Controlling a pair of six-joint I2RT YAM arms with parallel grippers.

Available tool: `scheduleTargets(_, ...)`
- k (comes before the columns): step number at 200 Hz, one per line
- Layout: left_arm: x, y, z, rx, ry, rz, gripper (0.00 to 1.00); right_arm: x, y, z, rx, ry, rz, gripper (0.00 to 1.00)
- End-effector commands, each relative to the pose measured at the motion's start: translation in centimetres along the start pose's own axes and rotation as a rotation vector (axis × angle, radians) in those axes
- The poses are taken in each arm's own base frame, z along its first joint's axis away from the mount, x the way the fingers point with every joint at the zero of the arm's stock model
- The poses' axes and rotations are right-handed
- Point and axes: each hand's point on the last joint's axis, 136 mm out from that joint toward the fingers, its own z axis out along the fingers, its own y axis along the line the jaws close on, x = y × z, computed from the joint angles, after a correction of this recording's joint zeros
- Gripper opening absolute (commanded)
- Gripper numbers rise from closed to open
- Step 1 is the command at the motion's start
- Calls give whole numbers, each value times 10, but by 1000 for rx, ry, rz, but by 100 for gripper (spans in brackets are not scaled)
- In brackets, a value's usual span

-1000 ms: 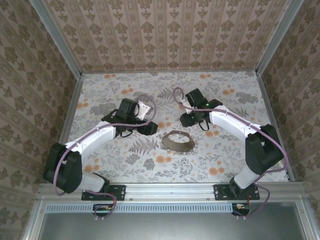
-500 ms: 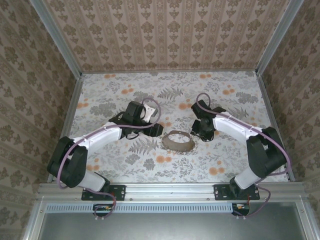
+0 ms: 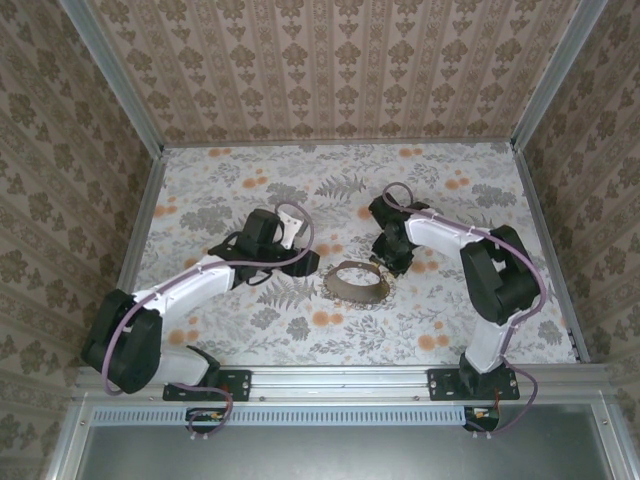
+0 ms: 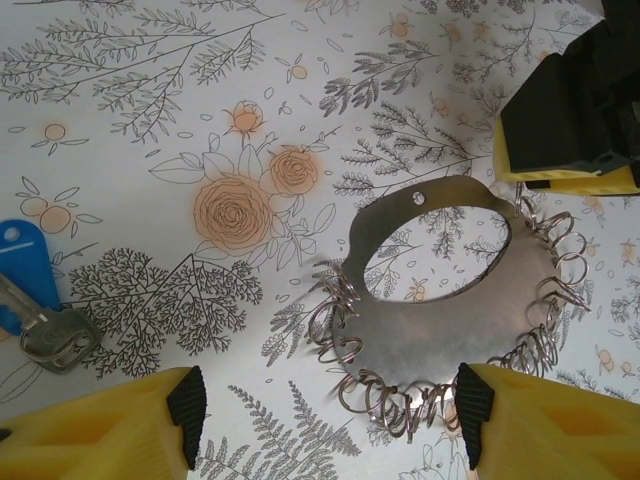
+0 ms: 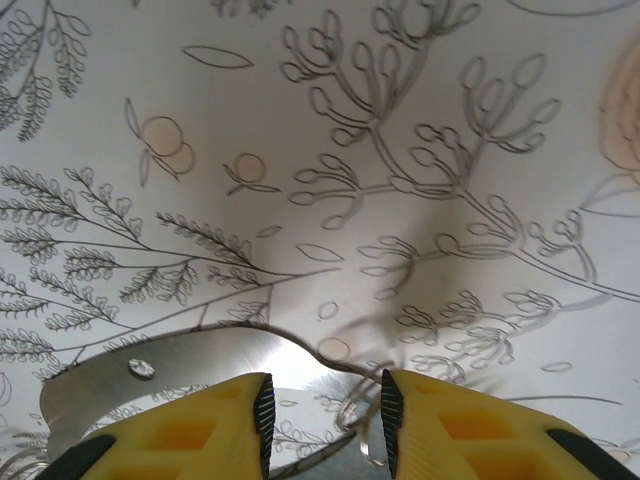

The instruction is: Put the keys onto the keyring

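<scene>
On the floral tabletop point(image 3: 230, 190) lie one keyring point(image 3: 355, 281) and one key point(image 4: 24, 262). The keyring is a flat metal band bent into an oval loop, with many small wire split rings point(image 4: 340, 335) crowded along its outer edge; they overlap too much to count. The key has a blue plastic head and a short silvery blade. It lies flat, well apart from the loop.

The left gripper point(image 4: 330, 408) hangs wide open just beside the loop and holds nothing. The right gripper point(image 5: 323, 410) stands over the opposite rim, its jaws drawn to a narrow gap that straddles the band and one wire ring. I cannot tell whether the pads press the metal.
</scene>
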Motion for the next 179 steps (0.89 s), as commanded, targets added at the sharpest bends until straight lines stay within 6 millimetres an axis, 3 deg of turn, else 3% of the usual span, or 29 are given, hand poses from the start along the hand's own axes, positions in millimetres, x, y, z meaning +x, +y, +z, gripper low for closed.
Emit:
scheduleTargets(1,-5,0,-4,-11,-38,-13,69,6,-13,1,82,32,-24,36)
scheduleTargets(63,-8,0,-5,-12,-52,-10,65,2,-30,3,172,-9,-83,26)
scheduleTargets(135,-10,4,-9,-38,-71,-28,64,10,-26,3,156,15,-100,22)
scheduleTargets(151,-11,6,-11,-51,-81,-38,63,11,-24,3,149,13,-106,14)
scheduleTargets(179,-12,7,-15,-56,-99,-53,63,12,-22,3,136,9,-125,12)
